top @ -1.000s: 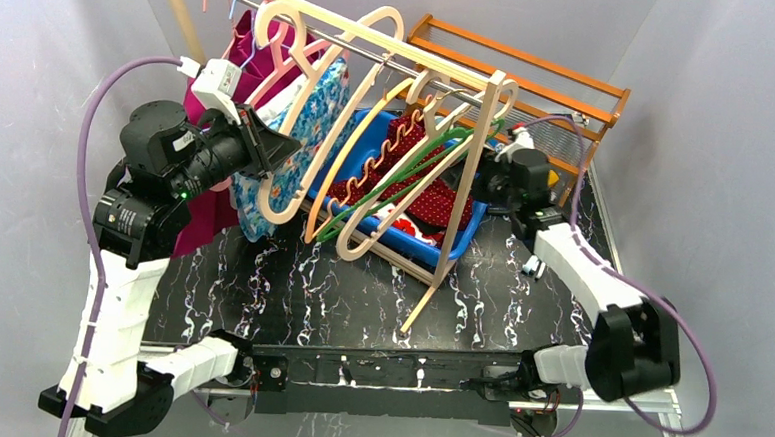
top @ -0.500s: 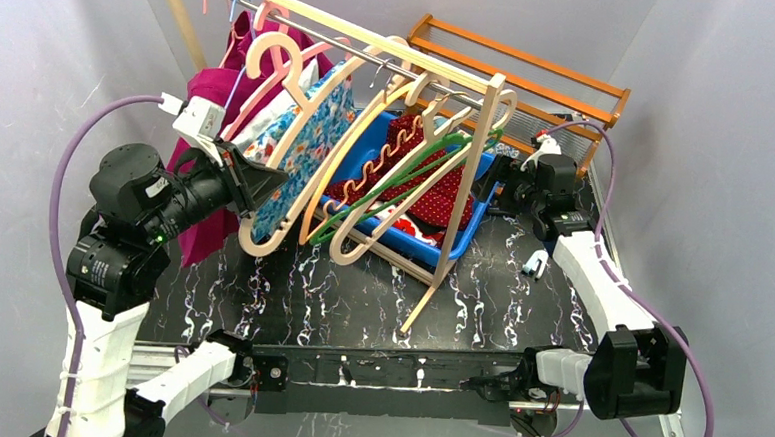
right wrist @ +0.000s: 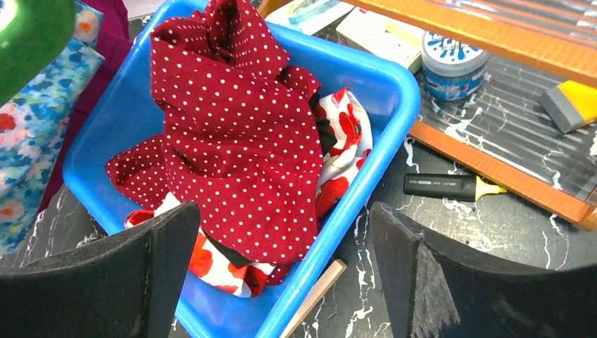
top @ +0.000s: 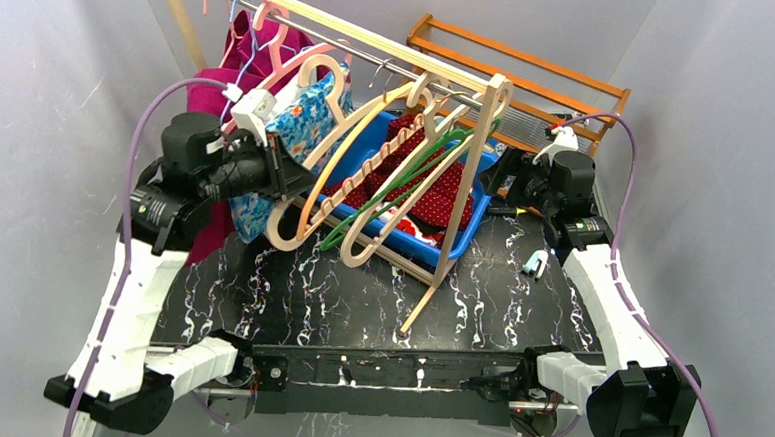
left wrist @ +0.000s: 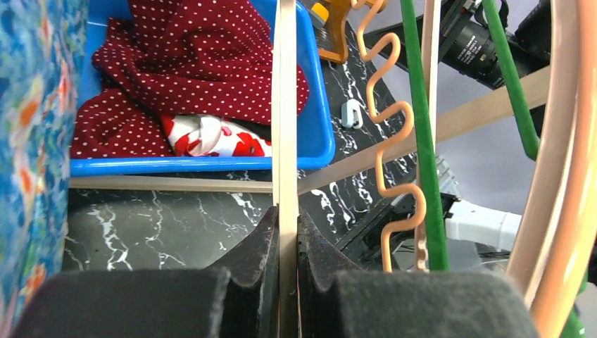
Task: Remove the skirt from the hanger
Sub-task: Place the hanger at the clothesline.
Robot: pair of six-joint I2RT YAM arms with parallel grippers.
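Note:
The blue floral skirt (top: 307, 116) hangs beside a pale wooden hanger (top: 284, 235) by the clothes rail (top: 372, 49). My left gripper (top: 291, 166) is shut on that hanger, just right of the skirt. In the left wrist view the hanger's pale bar (left wrist: 285, 127) runs straight up from between my closed jaws (left wrist: 286, 236), and the skirt (left wrist: 32, 141) fills the left edge. My right gripper (top: 514, 177) is open and empty, over the right end of the blue bin (top: 463, 237). In the right wrist view its fingers (right wrist: 165, 267) spread wide above the bin's rim (right wrist: 366, 77).
The bin holds a red polka-dot garment (right wrist: 232, 127) and a red-flowered white one (right wrist: 338, 162). Several empty hangers, green (left wrist: 422, 141) and wavy orange (left wrist: 391, 141) among them, hang right of mine. A magenta garment (top: 210, 89) hangs left. An orange rack (top: 531, 71), a marker (right wrist: 450, 186) and a white clip (top: 535, 262) lie right.
My left arm has moved down and slightly right with the hanger. My right arm has drawn back to the right, away from the hangers.

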